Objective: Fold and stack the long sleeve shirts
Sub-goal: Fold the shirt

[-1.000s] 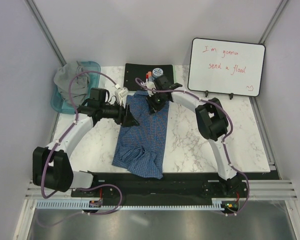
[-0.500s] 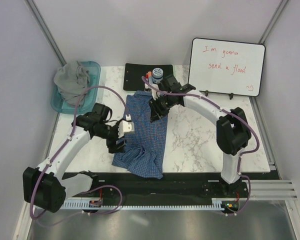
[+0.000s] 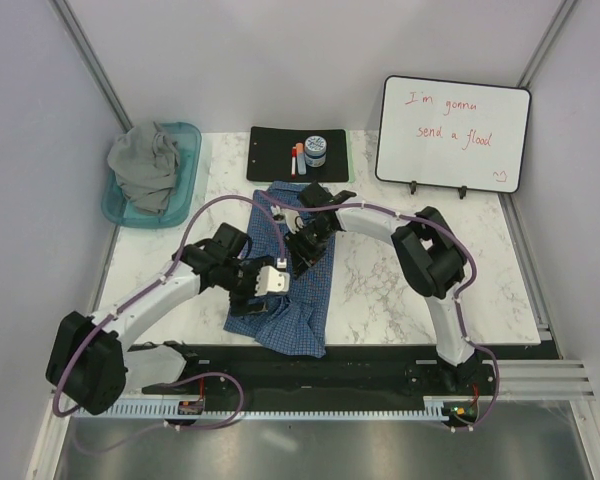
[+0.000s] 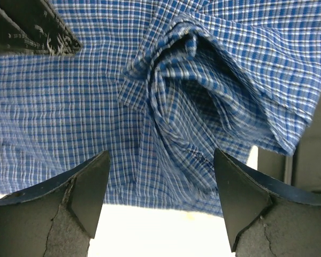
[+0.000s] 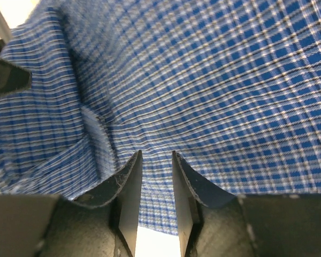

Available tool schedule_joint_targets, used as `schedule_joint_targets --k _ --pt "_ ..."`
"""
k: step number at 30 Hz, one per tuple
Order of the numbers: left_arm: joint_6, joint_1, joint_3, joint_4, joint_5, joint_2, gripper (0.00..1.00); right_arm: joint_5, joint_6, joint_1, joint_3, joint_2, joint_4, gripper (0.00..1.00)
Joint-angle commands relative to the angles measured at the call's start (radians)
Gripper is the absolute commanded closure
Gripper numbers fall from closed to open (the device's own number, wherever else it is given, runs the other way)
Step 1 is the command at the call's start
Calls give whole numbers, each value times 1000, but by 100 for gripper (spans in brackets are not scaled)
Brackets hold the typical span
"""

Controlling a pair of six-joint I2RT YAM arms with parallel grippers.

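Tabletop (image 3: 400, 290) beneath checked shirt (image 3: 315, 295) (perhaps pinched)

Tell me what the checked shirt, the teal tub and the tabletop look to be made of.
Checked shirt: thin woven cloth, likely cotton, matte; visible thread grid, soft creases. Tub: teal plastic, seemingly translucent, smooth rim. Tabletop: marble-look, grey veins on white; stone or laminate, cannot tell.

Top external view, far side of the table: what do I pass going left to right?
Grey shirt in the teal tub → markers → jar → whiteboard.
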State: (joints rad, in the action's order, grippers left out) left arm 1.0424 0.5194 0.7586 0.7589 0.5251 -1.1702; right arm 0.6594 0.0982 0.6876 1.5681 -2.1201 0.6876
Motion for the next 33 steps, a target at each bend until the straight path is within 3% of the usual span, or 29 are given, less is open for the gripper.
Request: schedule_joint_targets --k 1,8,12,14,17,18,21,33 --pt "11 24 -16 -119 -17 -77 15 32 14 0 52 -41 -22 64" --pt "10 33 34 -106 61 -203 16 5 35 0 40 -60 -20 65" --pt "1 37 67 -92 73 -272 24 -3 40 0 30 -63 -19 65" --pt "1 37 84 -79 85 -293 33 -12 44 0 29 -64 -19 66" --pt "7 37 85 -43 101 -289 56 -26 54 0 29 -69 -14 66" --pt "7 36 78 -26 101 -286 71 -27 57 0 29 -72 -13 66" --pt "-7 31 64 -12 72 -255 96 -44 64 0 27 -77 -10 66" --pt "-120 -110 81 -38 35 -221 98 -63 92 0 10 -78 -3 68"
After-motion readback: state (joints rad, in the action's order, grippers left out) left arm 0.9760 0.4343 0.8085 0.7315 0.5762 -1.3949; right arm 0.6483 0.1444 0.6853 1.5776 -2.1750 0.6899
